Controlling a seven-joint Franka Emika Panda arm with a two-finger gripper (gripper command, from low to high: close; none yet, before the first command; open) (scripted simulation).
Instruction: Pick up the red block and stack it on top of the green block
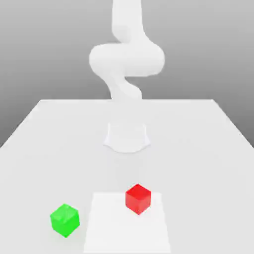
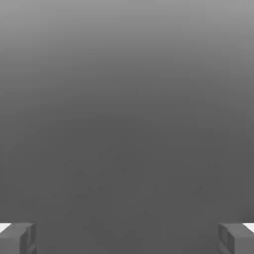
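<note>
The red block (image 1: pixel 138 198) rests on the white table (image 1: pixel 198 149), near the front and slightly toward the exterior view's right. The green block (image 1: pixel 65 220) stands apart from it, lower and toward the exterior view's left. The white arm (image 1: pixel 126 59) rises from its base at the table's middle and bends up out of the picture, so the hand is not seen there. In the hand view my gripper (image 2: pixel 127 238) is open: its two grey fingertips (image 2: pixel 20 237) stand far apart with only grey background between them. Neither block shows in that view.
The arm's round base (image 1: pixel 127 136) sits behind the blocks at the middle of the table. A brighter white rectangular patch (image 1: pixel 114 228) lies on the table under and in front of the red block.
</note>
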